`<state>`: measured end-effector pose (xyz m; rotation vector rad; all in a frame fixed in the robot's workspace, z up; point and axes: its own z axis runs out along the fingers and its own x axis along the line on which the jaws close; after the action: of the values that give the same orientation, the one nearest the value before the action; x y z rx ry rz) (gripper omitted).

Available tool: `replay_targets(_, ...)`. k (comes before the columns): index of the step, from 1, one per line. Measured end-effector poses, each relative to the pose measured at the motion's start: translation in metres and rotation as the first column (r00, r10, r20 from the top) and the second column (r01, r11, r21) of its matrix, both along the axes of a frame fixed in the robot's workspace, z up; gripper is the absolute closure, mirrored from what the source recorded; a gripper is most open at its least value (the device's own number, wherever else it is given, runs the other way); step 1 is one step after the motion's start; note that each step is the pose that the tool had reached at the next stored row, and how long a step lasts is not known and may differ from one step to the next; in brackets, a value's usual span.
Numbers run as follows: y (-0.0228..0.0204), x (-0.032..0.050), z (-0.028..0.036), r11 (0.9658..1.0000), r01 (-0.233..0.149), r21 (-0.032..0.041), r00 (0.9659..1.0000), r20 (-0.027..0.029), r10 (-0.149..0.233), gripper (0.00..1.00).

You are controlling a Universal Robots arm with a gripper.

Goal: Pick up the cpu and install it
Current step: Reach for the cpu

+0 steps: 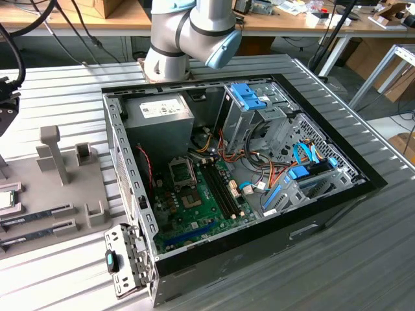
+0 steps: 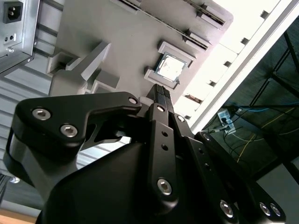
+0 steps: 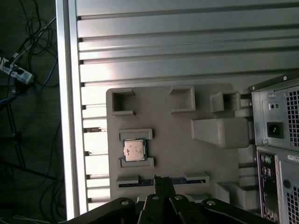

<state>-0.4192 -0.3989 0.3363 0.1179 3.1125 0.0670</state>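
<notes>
The arm (image 1: 170, 40) was silver-grey tubing with fat rounded joints, one capped in pale blue. Its gripper (image 2: 159, 89) was matte black, built of flat angular links studded with shiny round screw heads, tapering to slim fingers (image 2: 163, 100).

Soft, even daylight; blown-out glare on the ribbed table (image 2: 236, 44) in the second wrist view.

Exterior view's left edge crops the cpu (image 1: 5, 199).

The cpu (image 3: 134, 150) is topped with glossy metal, the tray (image 3: 180, 161) is moulded in matt plastic, the table (image 3: 187, 28) is formed of ribbed metal.
</notes>
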Motion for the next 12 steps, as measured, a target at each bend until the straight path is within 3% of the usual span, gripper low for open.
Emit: replay_targets(12,0.0,0.0,-0.0058,1.0,0.0,0.0,1.0,0.0,0.0,0.89)
